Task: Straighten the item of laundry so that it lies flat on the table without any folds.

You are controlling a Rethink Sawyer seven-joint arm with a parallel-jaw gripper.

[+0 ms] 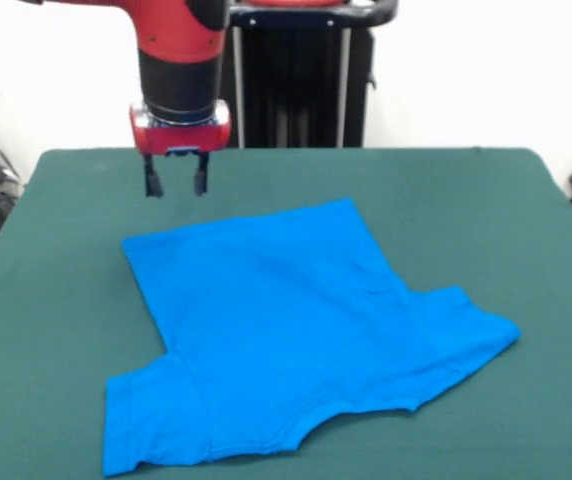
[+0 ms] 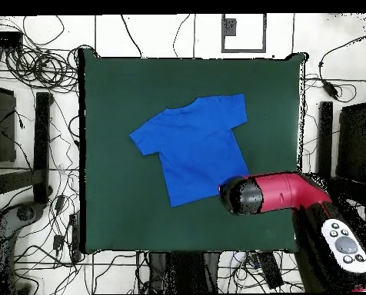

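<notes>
One garment is all I have on the table: the bright blue T-shirt, spread out across the dark green cloth with nothing lying on it. In my front view it sits a little toward the near edge, its bottom hem turned up toward the robot and its neckline facing the camera. One sleeve reaches out to the right of the picture and the other lies at the lower left, where I see a soft fold line running where that sleeve meets the body. The main panel looks mostly smooth, with only faint creases.

The gripper hangs above the table just beyond the shirt's far left corner, clear of the fabric. Its two dark fingers point straight down with a clear gap between them, and they hold nothing.

From overhead, I see the shirt lying near the middle of the table, set at a slight angle to its edges, and the red arm covering the corner of the hem nearest the robot.
</notes>
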